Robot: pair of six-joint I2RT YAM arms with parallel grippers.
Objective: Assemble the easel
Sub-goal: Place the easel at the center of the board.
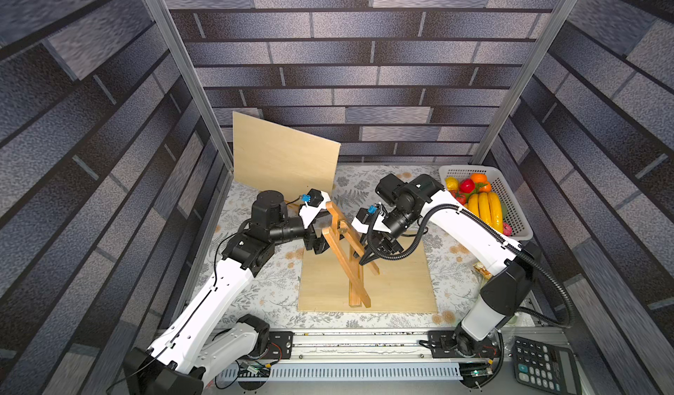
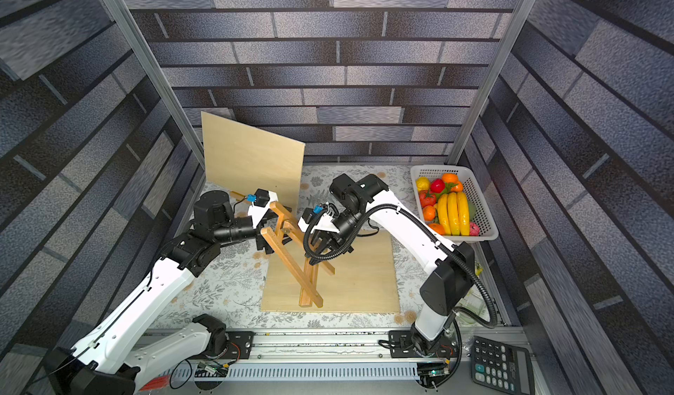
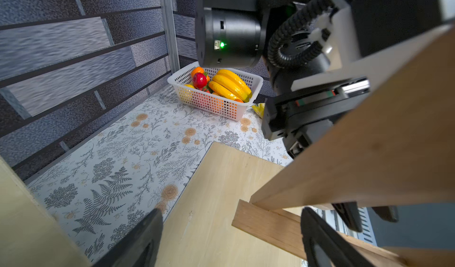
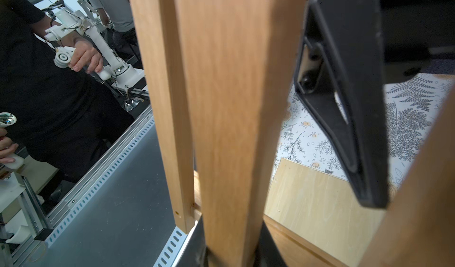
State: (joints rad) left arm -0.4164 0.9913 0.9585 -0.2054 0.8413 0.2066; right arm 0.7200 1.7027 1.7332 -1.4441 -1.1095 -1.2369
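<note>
I see the easel (image 1: 343,265) held tilted above the flat board (image 1: 397,287) mid-table, feet off the board and top leaning toward my left arm. My right gripper (image 1: 367,257) is clamped on one of its legs, and in the wrist view the wood fills the gap between the fingers. My left gripper (image 3: 229,238) sits beside the easel's upper end, jaws wide apart around a slat without closing on it.

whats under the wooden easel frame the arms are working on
A flat plywood board lying on the floral tablecloth; the lower end of the easel frame hangs above it. Whatever lies beneath the board is covered.
</note>
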